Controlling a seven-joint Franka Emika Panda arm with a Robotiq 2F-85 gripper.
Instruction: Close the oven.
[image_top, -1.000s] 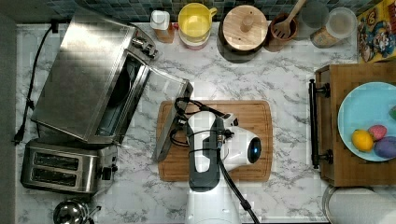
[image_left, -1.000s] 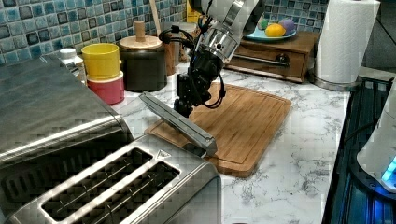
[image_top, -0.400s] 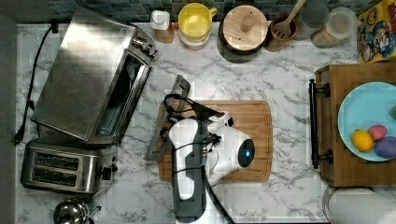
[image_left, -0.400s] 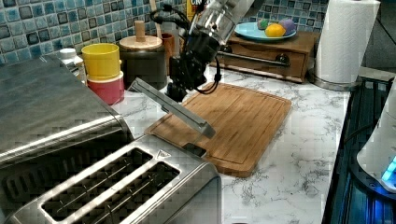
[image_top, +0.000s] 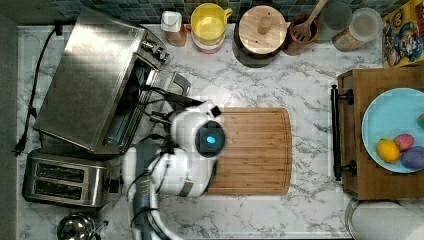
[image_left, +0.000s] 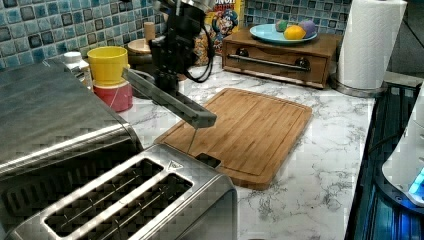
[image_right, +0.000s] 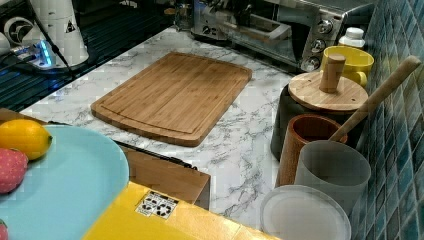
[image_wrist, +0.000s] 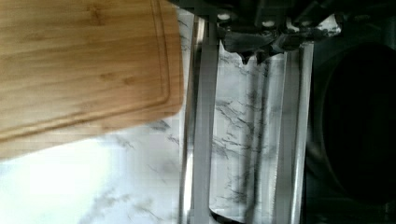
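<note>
The steel oven (image_top: 90, 75) stands at the top view's left, its knobs facing the cutting board. Its glass door (image_left: 170, 97) is part-way up, tilted between flat and upright, with the bar handle along its free edge. My gripper (image_left: 167, 75) is shut and presses against the door just behind the handle. In the wrist view the gripper (image_wrist: 252, 55) rests on the glass (image_wrist: 252, 140), between the handle bar (image_wrist: 205, 130) and the dark oven cavity (image_wrist: 355, 116). In the top view my arm covers most of the door.
A two-slot toaster (image_top: 65, 177) sits beside the oven. The bamboo cutting board (image_top: 250, 150) lies under my arm. A yellow cup (image_top: 207, 22) and a wood-lidded jar (image_top: 262, 27) line the back wall. A wooden drawer box with a blue plate (image_top: 390, 130) stands at the top view's right.
The door has swung up from nearly flat toward the oven. My gripper has travelled with it, toward the top view's left and higher.
</note>
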